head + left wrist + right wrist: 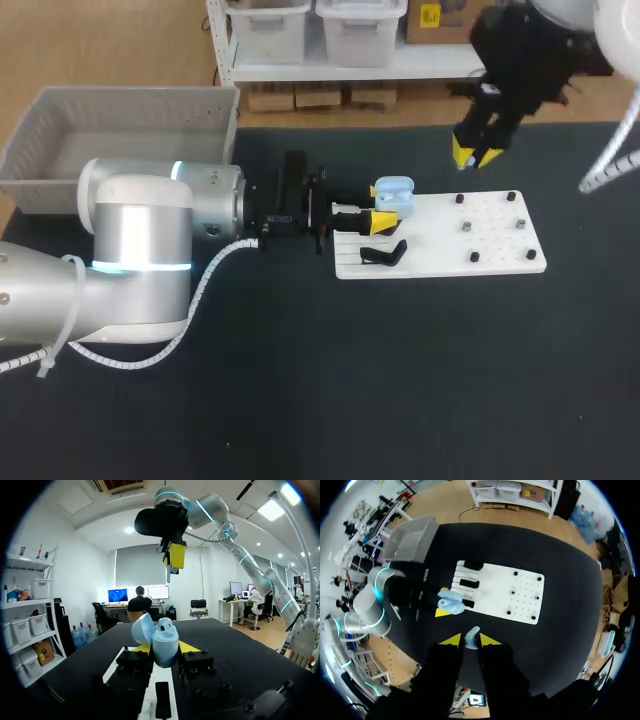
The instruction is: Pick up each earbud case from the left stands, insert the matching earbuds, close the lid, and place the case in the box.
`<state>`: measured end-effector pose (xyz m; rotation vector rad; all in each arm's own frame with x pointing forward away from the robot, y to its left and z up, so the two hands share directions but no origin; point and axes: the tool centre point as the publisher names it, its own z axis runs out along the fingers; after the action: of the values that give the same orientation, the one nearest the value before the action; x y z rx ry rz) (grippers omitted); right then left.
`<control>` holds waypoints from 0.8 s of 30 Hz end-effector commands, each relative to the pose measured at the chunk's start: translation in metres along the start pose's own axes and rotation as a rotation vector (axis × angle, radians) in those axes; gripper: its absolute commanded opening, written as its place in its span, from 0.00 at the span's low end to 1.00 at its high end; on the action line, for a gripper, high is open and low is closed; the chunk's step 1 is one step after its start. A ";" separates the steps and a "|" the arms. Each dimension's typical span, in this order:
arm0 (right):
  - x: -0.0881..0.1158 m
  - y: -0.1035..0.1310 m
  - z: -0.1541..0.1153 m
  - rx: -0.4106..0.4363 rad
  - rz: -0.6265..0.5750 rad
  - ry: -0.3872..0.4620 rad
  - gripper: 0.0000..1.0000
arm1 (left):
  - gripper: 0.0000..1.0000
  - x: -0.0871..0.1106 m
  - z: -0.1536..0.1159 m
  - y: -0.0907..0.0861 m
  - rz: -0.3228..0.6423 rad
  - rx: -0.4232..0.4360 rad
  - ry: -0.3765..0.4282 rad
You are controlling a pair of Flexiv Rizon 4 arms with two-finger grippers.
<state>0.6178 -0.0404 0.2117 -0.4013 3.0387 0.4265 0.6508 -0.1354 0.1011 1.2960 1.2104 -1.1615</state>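
Note:
A light blue earbud case with its lid up sits between the yellow fingertips of my left gripper, which is shut on it over the left end of the white board. In the left wrist view the case fills the gap of that gripper, and my right gripper hangs high above it. My right gripper is raised behind the board. In its wrist view a small light blue earbud is pinched in the right gripper, high over the case.
A black stand lies on the board's front left. Several small pegs dot the board's right half. A grey box stands at the back left of the black table.

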 end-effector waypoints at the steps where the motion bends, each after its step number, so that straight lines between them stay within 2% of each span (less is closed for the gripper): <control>1: -0.003 0.023 0.003 0.026 -0.046 0.054 0.00 | 0.00 0.000 0.000 -0.002 0.002 -0.006 -0.001; 6: 0.002 0.037 0.017 0.041 -0.085 0.078 0.00 | 0.00 0.000 0.000 -0.002 0.002 -0.006 -0.001; 24: 0.002 0.037 0.017 0.041 -0.085 0.078 0.00 | 0.00 0.000 0.000 -0.002 0.002 -0.006 -0.001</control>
<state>0.6070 -0.0014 0.2053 -0.5568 3.0877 0.3502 0.6508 -0.1354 0.1011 1.2960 1.2105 -1.1615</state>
